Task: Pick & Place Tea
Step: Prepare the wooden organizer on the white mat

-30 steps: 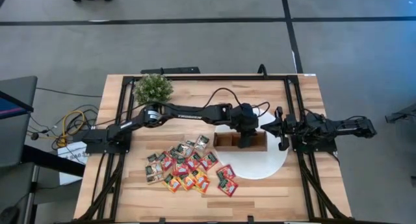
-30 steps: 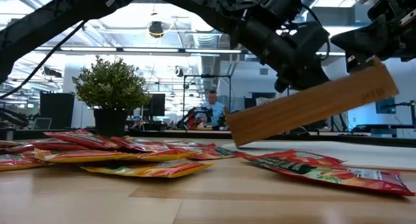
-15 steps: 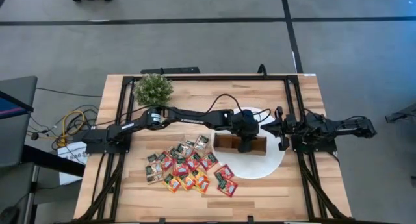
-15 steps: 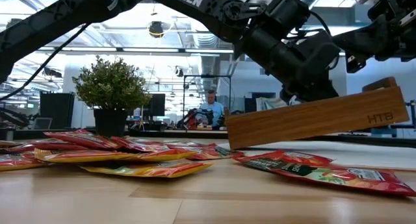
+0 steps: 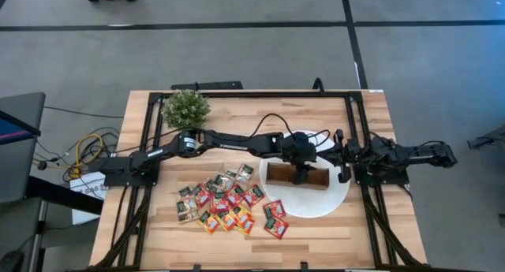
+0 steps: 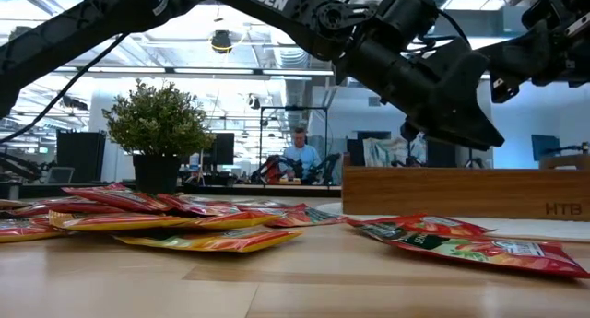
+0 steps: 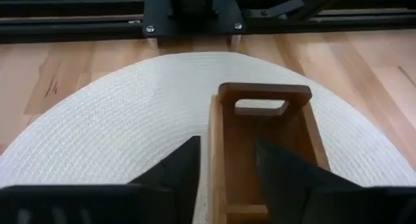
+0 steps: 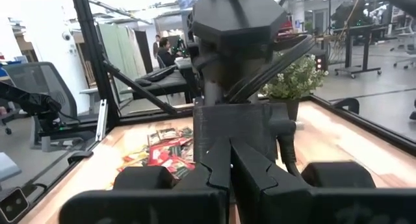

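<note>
From above, the left gripper (image 5: 300,175) sits over the wooden tray (image 5: 295,176), which lies on the white plate (image 5: 319,203) right of centre; the tea packets (image 5: 225,203) are scattered to the lower left of the plate, and the right gripper (image 5: 342,157) waits at the plate's right edge. At table height the tray lies flat. The left wrist view shows the left fingers (image 7: 174,170) apart, straddling the tray's side wall. In the right wrist view its fingers (image 8: 214,171) are pressed together.

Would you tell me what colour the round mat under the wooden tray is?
White, finely woven mat; the left wrist view shows it best.
</note>
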